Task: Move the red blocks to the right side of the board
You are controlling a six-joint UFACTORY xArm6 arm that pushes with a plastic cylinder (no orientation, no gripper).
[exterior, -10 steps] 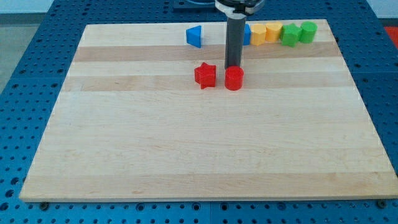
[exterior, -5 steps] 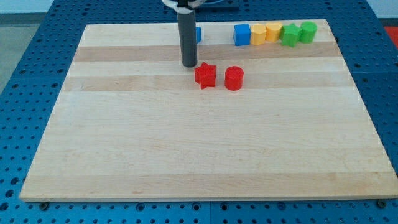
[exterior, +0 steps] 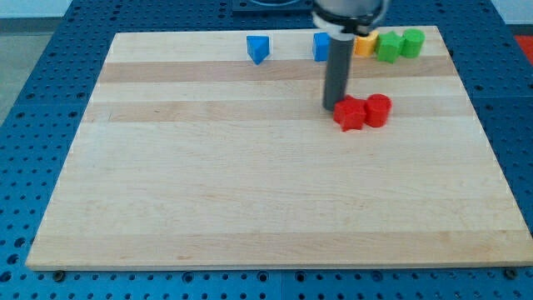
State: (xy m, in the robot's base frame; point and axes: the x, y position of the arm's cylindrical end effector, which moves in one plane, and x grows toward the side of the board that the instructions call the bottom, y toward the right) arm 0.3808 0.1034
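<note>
The arm carries no pincer, only a rod; its tip [exterior: 332, 107] touches the upper-left edge of the red star block [exterior: 349, 114], which presses against the red cylinder [exterior: 377, 110]. Both lie right of the board's [exterior: 250, 208] middle, yet well short of its right edge. The rod partly hides a blue block [exterior: 321, 46] and a yellow block [exterior: 364, 43].

The surface [exterior: 250, 192] is pale wood in long glued strips, smooth and matt, its grain running across the view. Around it lies a blue perforated base [exterior: 33, 100], which looks like painted metal. My tip [exterior: 333, 108] ends a dark rod with a dull satin finish. Touching my tip on the view's right, the red star [exterior: 349, 114] and beyond it the red cylinder [exterior: 377, 110] look like smooth, matt plastic.
</note>
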